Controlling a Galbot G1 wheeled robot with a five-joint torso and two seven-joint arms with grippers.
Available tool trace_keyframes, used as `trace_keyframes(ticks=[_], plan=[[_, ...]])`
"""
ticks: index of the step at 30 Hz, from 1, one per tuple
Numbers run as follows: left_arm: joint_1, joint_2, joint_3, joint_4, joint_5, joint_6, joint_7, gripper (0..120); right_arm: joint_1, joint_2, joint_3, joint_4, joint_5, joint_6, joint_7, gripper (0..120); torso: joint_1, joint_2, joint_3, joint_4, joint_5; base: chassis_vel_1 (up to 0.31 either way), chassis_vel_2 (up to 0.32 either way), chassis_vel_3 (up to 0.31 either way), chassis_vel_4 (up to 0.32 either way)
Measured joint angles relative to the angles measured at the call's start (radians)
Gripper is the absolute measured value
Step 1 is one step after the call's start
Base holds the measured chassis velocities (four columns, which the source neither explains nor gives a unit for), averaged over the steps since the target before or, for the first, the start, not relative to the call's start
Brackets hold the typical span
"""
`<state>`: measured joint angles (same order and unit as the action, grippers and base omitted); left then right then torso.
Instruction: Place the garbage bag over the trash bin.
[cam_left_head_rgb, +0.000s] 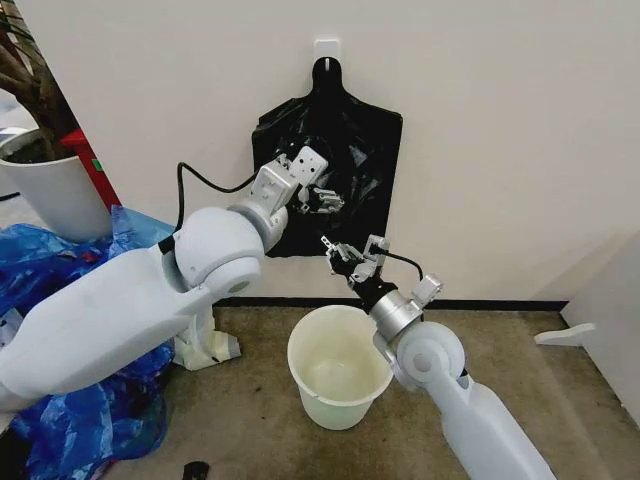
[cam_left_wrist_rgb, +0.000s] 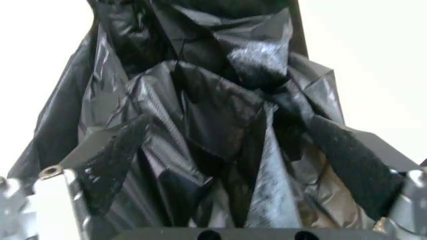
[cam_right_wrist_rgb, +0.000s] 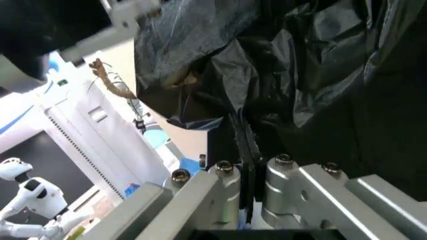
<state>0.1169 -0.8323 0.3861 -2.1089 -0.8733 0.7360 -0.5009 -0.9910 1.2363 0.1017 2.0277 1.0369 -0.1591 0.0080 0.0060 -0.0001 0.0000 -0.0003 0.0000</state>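
Glossy black film of the thin, wrinkled garbage bag hangs on the wall above the cream-white round plastic trash bin, bunched between the left gripper's wide jaws, while the right gripper's jaws pinch its lower edge.

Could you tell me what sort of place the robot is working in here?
Probably an indoor office or lab corner: a plain wall holding a hanging black bag, a carpeted floor with a trash bin, and a potted plant.
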Motion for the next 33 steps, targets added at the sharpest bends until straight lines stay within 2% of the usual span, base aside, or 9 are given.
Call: trace_keyframes(ticks=[3, 5, 10, 13, 18, 19, 25, 30, 33], plan=[[0.0, -0.009, 0.004, 0.005, -0.024, 0.005, -0.026, 80, -0.005, -0.006, 0.009, 0.007, 0.007, 0.0, 0.0, 0, 0.0, 0.0, 0.0, 0.0001, 0.0, 0.0, 0.0, 0.0, 0.0], [0.0, -0.012, 0.006, 0.008, -0.028, 0.005, -0.029, 77, -0.005, -0.008, 0.011, 0.009, 0.008, 0.0, 0.0, 0, 0.0, 0.0, 0.0, 0.0, 0.0, 0.0, 0.0, 0.0, 0.0], [-0.011, -0.029, 0.011, 0.015, -0.055, 0.005, -0.04, 53, -0.008, -0.013, 0.019, 0.01, 0.011, 0.0, -0.001, 0, 0.0, 0.0, 0.0, -0.0001, 0.0, 0.0, 0.0, 0.0, 0.0], [-0.015, -0.029, 0.012, 0.015, -0.062, 0.005, -0.042, 47, -0.009, -0.014, 0.02, 0.01, 0.011, 0.001, -0.002, 0, 0.0, 0.0, 0.0, 0.0, 0.0001, 0.0, 0.0, 0.0, 0.0], [-0.015, -0.031, 0.012, 0.02, -0.074, 0.004, -0.063, 26, -0.009, -0.018, 0.028, 0.01, 0.012, 0.001, -0.002, 0, 0.0, 0.0, 0.0, 0.0001, 0.0, 0.0, 0.0, 0.0, 0.0], [-0.015, -0.031, 0.012, 0.02, -0.074, 0.004, -0.063, 26, -0.009, -0.018, 0.028, 0.01, 0.012, 0.001, -0.002, 0, 0.0, 0.0, 0.0, 0.0001, 0.0, 0.0, 0.0, 0.0, 0.0], [-0.018, -0.045, 0.004, 0.042, -0.084, 0.002, -0.076, 2, -0.017, -0.031, 0.05, 0.018, 0.017, 0.002, -0.006, 0, 0.0, 0.0, 0.0, 0.0, 0.0, 0.0, 0.0, 0.0, 0.0], [-0.003, -0.046, -0.024, 0.041, -0.106, -0.001, -0.088, 0, -0.037, -0.042, 0.072, 0.025, 0.018, 0.002, -0.018, 0, 0.0, 0.0, 0.0, 0.0, -0.0001, 0.0, 0.0, 0.0, 0.0], [0.009, -0.038, -0.044, 0.029, -0.132, -0.043, -0.086, 0, -0.046, -0.045, 0.083, 0.027, 0.018, 0.003, -0.028, 0, 0.0, 0.0, 0.0, -0.0001, 0.0, 0.0, 0.0, 0.0, 0.0]])
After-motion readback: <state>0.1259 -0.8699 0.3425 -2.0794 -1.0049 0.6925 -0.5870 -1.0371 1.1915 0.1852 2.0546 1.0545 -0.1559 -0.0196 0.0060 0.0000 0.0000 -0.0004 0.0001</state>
